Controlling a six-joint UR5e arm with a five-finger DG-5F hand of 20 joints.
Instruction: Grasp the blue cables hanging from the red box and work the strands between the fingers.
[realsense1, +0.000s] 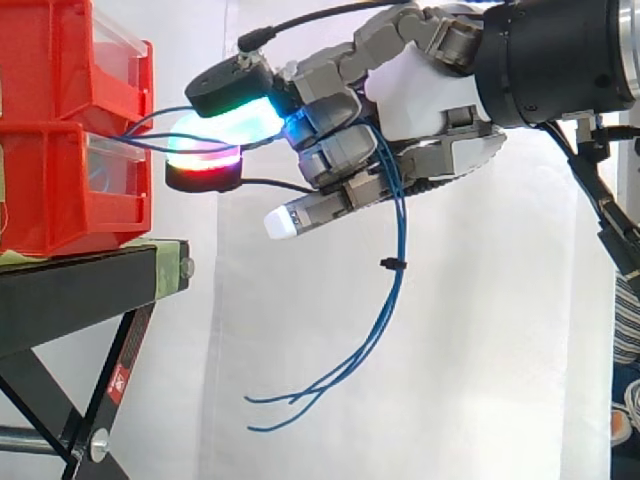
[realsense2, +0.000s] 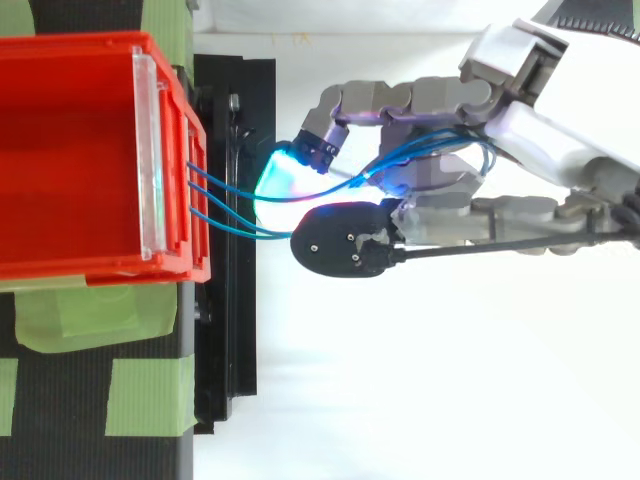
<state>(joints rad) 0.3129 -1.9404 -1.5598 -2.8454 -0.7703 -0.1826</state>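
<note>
White curtain (realsense1: 450, 380), 2 stacked red bins (realsense1: 50, 190), 3 blue cables (realsense1: 398, 230) thru curled hand (realsense1: 420, 90)

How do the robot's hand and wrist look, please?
The hand has grey, segmented fingers on a white palm. Its thick pads glow white, cyan, green and red; some have black backs. The wrist is a wide black cylinder.
</note>
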